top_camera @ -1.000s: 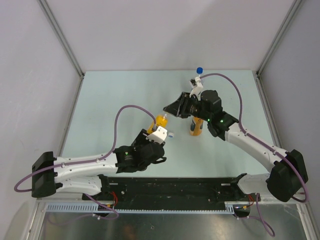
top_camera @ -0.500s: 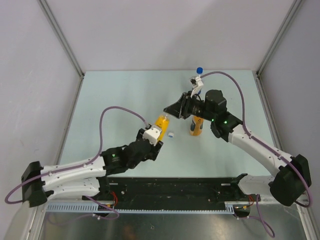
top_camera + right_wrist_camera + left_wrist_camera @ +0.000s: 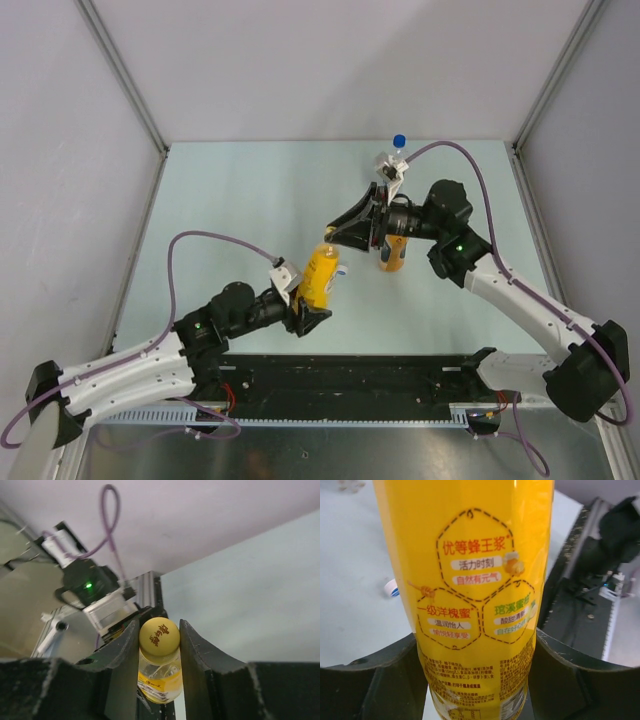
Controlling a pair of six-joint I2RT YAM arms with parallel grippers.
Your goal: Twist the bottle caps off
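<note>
My left gripper [image 3: 310, 297] is shut on the body of the yellow bottle [image 3: 322, 276] and holds it tilted above the table. The bottle fills the left wrist view [image 3: 475, 580], between both fingers [image 3: 375, 680]. My right gripper [image 3: 335, 232] is shut on its yellow cap [image 3: 159, 635], with one finger on each side of it. The orange bottle [image 3: 391, 255] stands under the right arm. The clear bottle [image 3: 393, 162] with the blue cap [image 3: 399, 140] stands at the back. A loose white cap [image 3: 345, 270] lies on the table and also shows in the left wrist view [image 3: 391, 587].
A black rail [image 3: 350, 375] runs along the near edge of the pale green table [image 3: 230, 200]. Grey walls and metal posts close in the back and sides. Purple cables loop over both arms.
My left arm has drawn back toward the near edge and tipped the yellow bottle up. Its cap has stayed between my right gripper's fingers. My right arm has risen.
</note>
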